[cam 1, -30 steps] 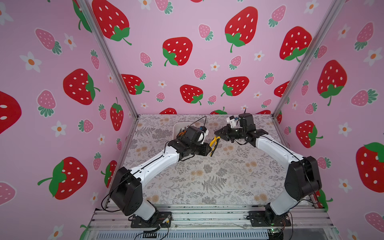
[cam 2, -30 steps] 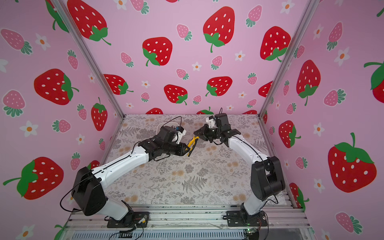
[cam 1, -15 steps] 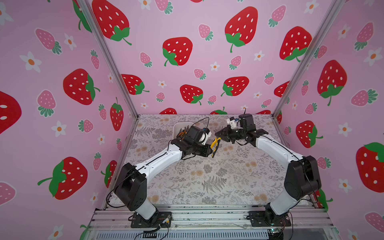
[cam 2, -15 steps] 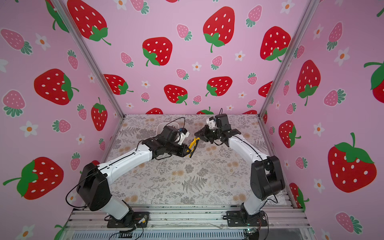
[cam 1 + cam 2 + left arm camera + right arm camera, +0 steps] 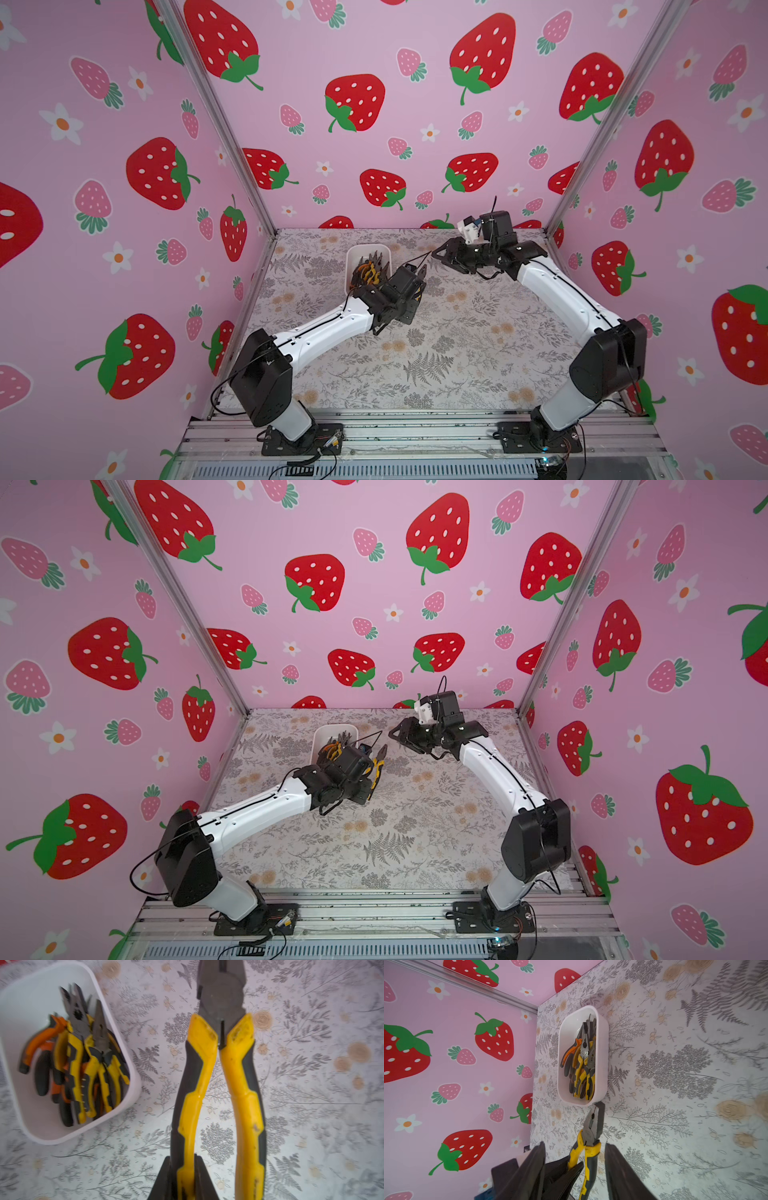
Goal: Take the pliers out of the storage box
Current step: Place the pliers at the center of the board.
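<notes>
The held pliers, a pair with yellow-and-black sleeved handles and a dark blunt metal head, are outside the shallow white plastic storage box. They sit just right of its near end, over the grey floral-print tabletop. The left gripper has its jaws pressed onto one handle only, and the other handle hangs free. The right gripper stands close on the far right, its jaws spread to either side of the same pair and touching nothing.

By my reading the task is early: one pair is out but not yet set down. The piled pliers, with orange and yellow handles, lie in the box at the far left.

The pile overlaps too much to count. In both top views the left wrist covers the box's near end. The left wrist view is soft and cuts off the nose and handle ends. I cannot tell whether the pair touches the tabletop.
</notes>
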